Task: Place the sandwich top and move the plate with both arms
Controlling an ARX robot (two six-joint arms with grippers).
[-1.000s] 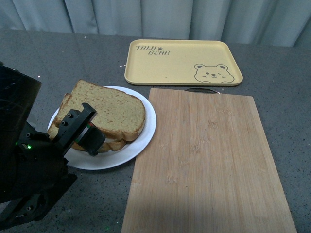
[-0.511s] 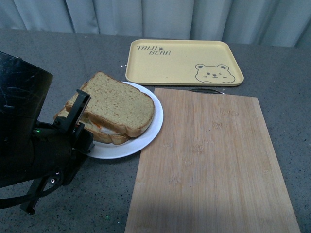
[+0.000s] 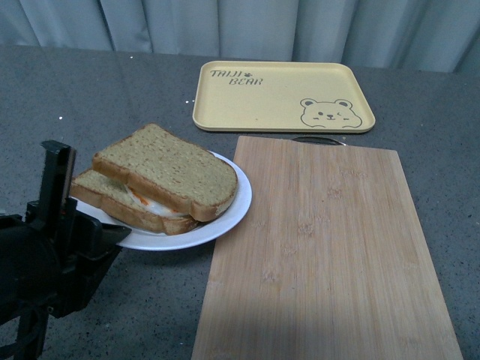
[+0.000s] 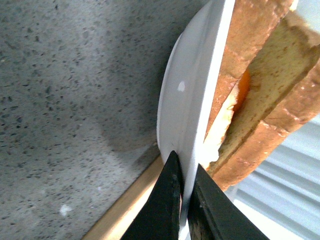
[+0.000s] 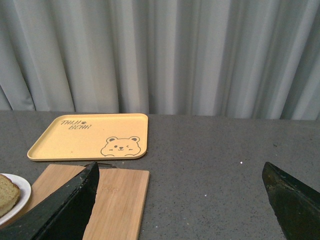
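Observation:
The round white plate [image 3: 229, 214] carries a sandwich: the plain tan sandwich top [image 3: 169, 169] lies on the egg-topped lower slice. My left gripper [image 3: 71, 214] is shut on the plate's left rim and holds it just above the grey table, its right edge next to the wooden board. In the left wrist view the black jaws of this gripper [image 4: 185, 172] pinch the plate's rim [image 4: 192, 90], with the sandwich top [image 4: 280, 75] beyond it. My right gripper [image 5: 180, 200] is open and empty, raised over the table right of the board. The plate's edge [image 5: 22, 192] shows at this view's far left.
A bamboo cutting board [image 3: 322, 247] lies right of the plate. A yellow bear-printed tray [image 3: 281, 94] sits behind it, near the grey curtain. Both show in the right wrist view, the board [image 5: 100, 200] and the tray [image 5: 90, 137]. The table is grey speckled stone.
My left gripper has closed on the plate's left rim. The plate with the sandwich has shifted right toward the board and now shows more edge-on, lifted. My left arm sits lower in view.

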